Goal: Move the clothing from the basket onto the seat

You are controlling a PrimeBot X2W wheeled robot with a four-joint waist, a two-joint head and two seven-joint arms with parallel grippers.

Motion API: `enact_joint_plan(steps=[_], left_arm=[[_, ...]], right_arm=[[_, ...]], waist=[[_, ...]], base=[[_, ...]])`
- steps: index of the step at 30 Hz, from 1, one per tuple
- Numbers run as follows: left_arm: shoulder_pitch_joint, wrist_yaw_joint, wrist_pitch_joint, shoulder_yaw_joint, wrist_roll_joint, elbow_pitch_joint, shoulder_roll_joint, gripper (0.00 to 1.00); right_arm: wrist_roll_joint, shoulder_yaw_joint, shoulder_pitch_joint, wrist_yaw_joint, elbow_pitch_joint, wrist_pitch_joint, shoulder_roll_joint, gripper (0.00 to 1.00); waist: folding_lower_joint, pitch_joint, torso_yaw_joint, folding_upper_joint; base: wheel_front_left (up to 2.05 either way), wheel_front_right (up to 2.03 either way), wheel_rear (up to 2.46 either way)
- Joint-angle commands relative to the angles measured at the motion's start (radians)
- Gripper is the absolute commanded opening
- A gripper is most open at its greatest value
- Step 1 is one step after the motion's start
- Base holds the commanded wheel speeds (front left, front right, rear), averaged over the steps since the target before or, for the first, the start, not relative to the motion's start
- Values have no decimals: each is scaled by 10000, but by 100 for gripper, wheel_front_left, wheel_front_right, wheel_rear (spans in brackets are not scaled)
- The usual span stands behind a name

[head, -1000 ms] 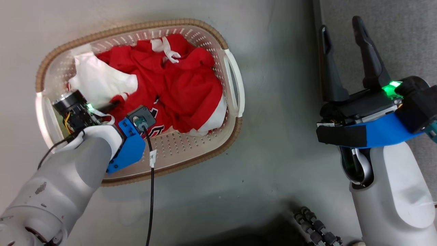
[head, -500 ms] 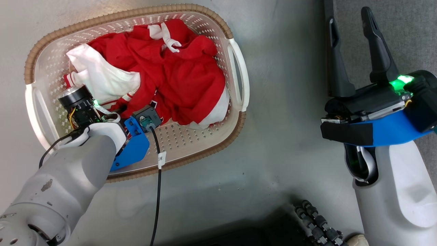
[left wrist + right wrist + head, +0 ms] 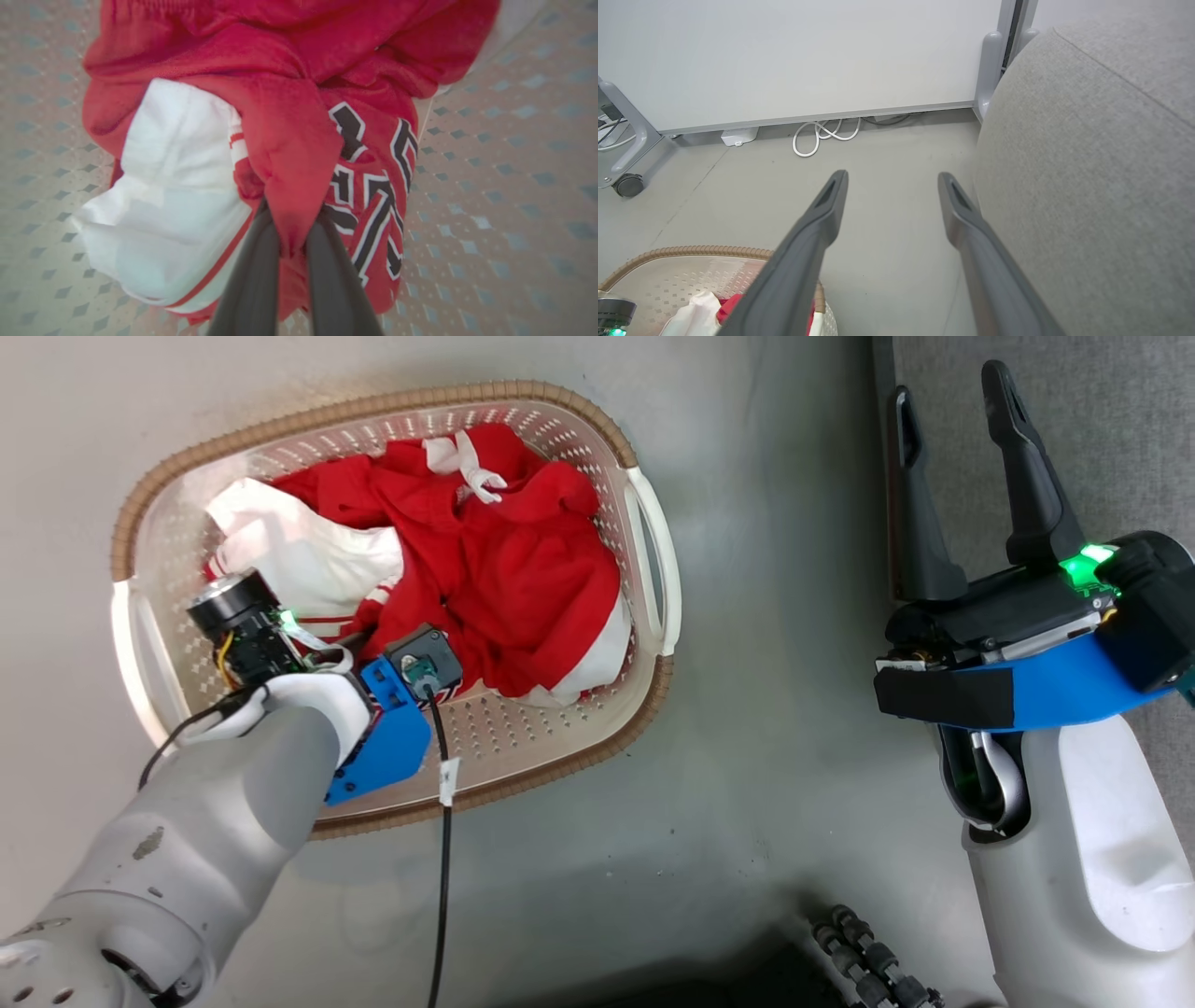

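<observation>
The clothing (image 3: pixel 504 569), a heap of soft red fabric garments with white panels, lies bunched inside the small cream-white perforated plastic basket (image 3: pixel 373 411) with a brown woven-look rim. In the head view the basket sits on the smooth grey floor (image 3: pixel 766 709) at ten o'clock.

The left gripper (image 3: pixel 292 219) reaches into the basket from seven o'clock. In the left wrist view its two long dark fingers are nearly closed, pinching a narrow fold of red fabric. A white panel (image 3: pixel 173 196) lies at nine o'clock of the pinch, and the black-and-white lettering of a jersey (image 3: pixel 373 186) at three o'clock.

The right gripper (image 3: pixel 946 383) hangs at the edge of the large grey upholstered seat, at two o'clock of the head view, its fingers spread wide and holding nothing. No clothing lies on the seat.

The risks look like these. The pinch takes only a thin fold, so the fabric may slip free when lifted. The garments lie tangled, so a second one may be dragged up and drop on the floor between basket and seat. The basket looks light and could tip if cloth snags on its holes. The black cable (image 3: pixel 439 859) hanging from the left wrist might also catch the rim.
</observation>
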Motion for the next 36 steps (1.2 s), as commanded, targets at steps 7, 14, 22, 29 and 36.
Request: enact_joint_plan(steps=[7,14,22,29,36], left_arm=[[227,-2,-677,-31,-330,-138,-566,0],[417,-2,-1358,-31,-591,-300,-1041,0],[622,-2,-1971,-33,-1020,-536,-1326,0],[845,-2,-2355,-32,-1657,-899,-1393,0],[1053,-2,-2463,59,-2423,-1543,-1330,0]], right_arm=[[-240,-97,81,4,233,-31,-31,100],[-502,-248,293,4,449,-31,-32,100],[-713,-395,607,4,658,-31,-32,100],[-865,-525,1027,4,850,-31,-31,100],[-982,-641,1593,4,1085,-31,-33,100]], waist=[[0,-857,455,0],[0,-1658,869,0],[0,-2517,1233,0],[0,-3506,1522,0],[0,-4556,1826,0]], base=[[0,0,0],[0,0,0],[0,0,0],[0,0,0],[0,0,0]])
